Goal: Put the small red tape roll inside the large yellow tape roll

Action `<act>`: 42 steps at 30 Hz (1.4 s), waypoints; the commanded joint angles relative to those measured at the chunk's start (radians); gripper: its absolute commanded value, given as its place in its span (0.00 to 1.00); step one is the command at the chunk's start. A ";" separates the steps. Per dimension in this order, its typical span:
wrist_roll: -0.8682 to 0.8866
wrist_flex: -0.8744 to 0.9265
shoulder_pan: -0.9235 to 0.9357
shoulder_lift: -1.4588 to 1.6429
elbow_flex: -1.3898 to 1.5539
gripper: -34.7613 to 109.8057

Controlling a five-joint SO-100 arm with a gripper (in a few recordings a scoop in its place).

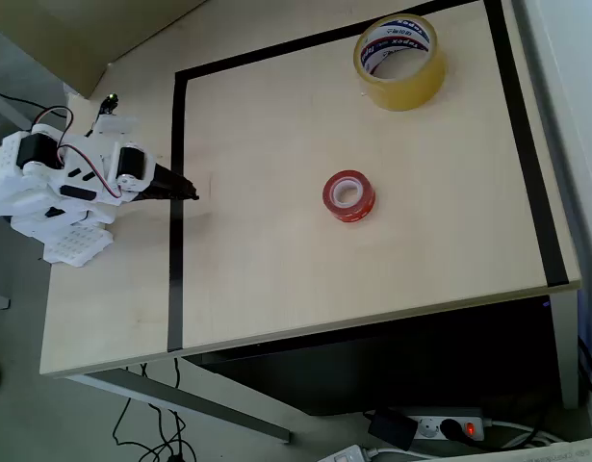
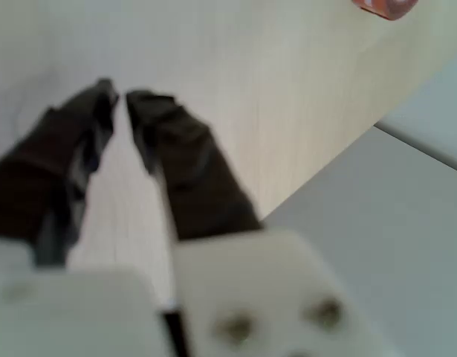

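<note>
The small red tape roll [image 1: 348, 195] lies flat near the middle of the light wood table, its white core facing up. A sliver of this red roll [image 2: 384, 6] shows at the top edge of the wrist view. The large yellow tape roll [image 1: 398, 61] stands at the back right, with blue and red lettering on its core. My gripper [image 1: 183, 190] is far left of both rolls, low over the black tape line and pointing right. In the wrist view the gripper [image 2: 124, 98] has its black fingertips [image 2: 150, 104] nearly together, holding nothing.
Black tape lines [image 1: 176, 192] frame a rectangle on the table [image 1: 276, 269]. The table's front edge [image 1: 305, 332] drops to the floor, where a power strip [image 1: 450, 424] and cables lie. The white arm body [image 1: 55, 183] sits at the left edge.
</note>
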 commanded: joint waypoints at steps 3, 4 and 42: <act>0.040 0.170 -0.560 -0.003 -0.008 0.24; 0.038 0.169 -0.508 -0.005 -0.008 0.24; -0.075 -0.181 0.258 -1.473 -1.233 0.28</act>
